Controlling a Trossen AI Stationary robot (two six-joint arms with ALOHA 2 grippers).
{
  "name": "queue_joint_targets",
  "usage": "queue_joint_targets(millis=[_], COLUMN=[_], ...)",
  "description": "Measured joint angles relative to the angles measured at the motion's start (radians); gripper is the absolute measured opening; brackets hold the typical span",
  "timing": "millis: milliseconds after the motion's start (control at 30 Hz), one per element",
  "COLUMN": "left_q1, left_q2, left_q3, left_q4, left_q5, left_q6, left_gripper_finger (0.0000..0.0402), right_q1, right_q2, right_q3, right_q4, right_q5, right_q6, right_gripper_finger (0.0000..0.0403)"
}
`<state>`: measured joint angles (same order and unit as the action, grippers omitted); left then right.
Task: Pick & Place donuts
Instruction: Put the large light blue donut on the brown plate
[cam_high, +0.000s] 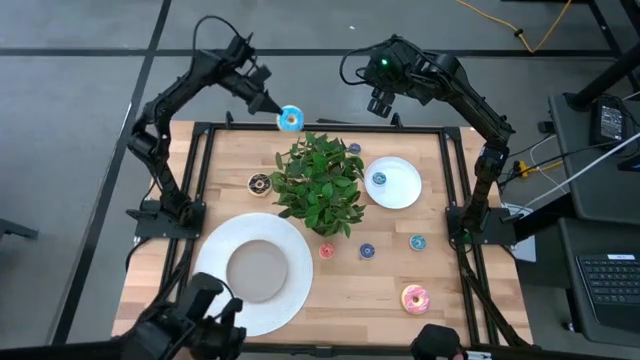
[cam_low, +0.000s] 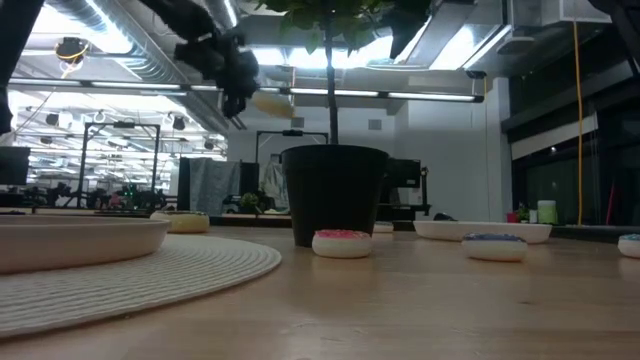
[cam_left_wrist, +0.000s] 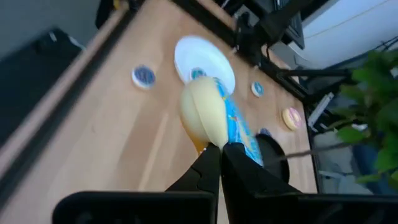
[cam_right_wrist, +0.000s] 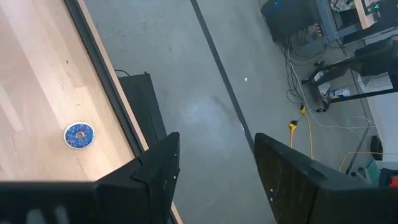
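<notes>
Left gripper (cam_high: 272, 108) pinches the glossy blue-frosted ring donut (cam_high: 290, 119) aloft.

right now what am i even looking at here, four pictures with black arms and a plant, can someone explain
This is a two-armed robot working at a light wooden table. One picture looks straight down from above, one looks level across the tabletop, and two come from cameras on the arms' wrists.

The left arm's tool is shut on a ring-shaped toy donut with light-blue frosting, held in the air by the table's far edge. The right arm's tool is open and empty, out past that same edge.

On the table stand a leafy green plant in a dark pot, a beige-grey plate on a big round white woven mat, and a small white plate with a tiny blue donut on it. A pink-frosted donut, a chocolate-brown donut and several tiny donuts lie around them.
</notes>
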<state>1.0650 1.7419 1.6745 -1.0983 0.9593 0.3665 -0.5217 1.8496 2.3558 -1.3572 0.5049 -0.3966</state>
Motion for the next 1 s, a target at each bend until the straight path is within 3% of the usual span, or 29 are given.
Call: queue_joint_targets(millis=[333, 567, 733, 833, 1000], left_q1=[-0.035, -0.051, -0.051, -0.06, -0.077], left_q2=[-0.038, -0.196, -0.294, -0.338, -0.398], left_q3=[-0.275, -0.42, -0.477, -0.499, -0.539], left_q4=[0.049, 0.254, 0.309, 0.319, 0.321], left_q5=[0.065, 0.058, 0.057, 0.048, 0.035], left_q6=[0.073, -0.06, -0.115, -0.13, -0.143], left_gripper_finger=[0.0002, 0.0002, 0.0002, 0.0002, 0.0002], right_q1=[0.0, 0.0, 0.0, 0.0, -0.012], right_q2=[0.0, 0.0, 0.0, 0.0, -0.001], right_q3=[0.0, 0.0, 0.0, 0.0, -0.033], right_q4=[0.0, 0.006, 0.006, 0.017, 0.001], right_q5=[-0.001, -0.036, -0.095, -0.175, -0.449], right_q6=[-0.029, -0.031, -0.031, 0.041, 0.189], right_gripper_finger=[0.0207, 0.0207, 0.0207, 0.0207, 0.0207])
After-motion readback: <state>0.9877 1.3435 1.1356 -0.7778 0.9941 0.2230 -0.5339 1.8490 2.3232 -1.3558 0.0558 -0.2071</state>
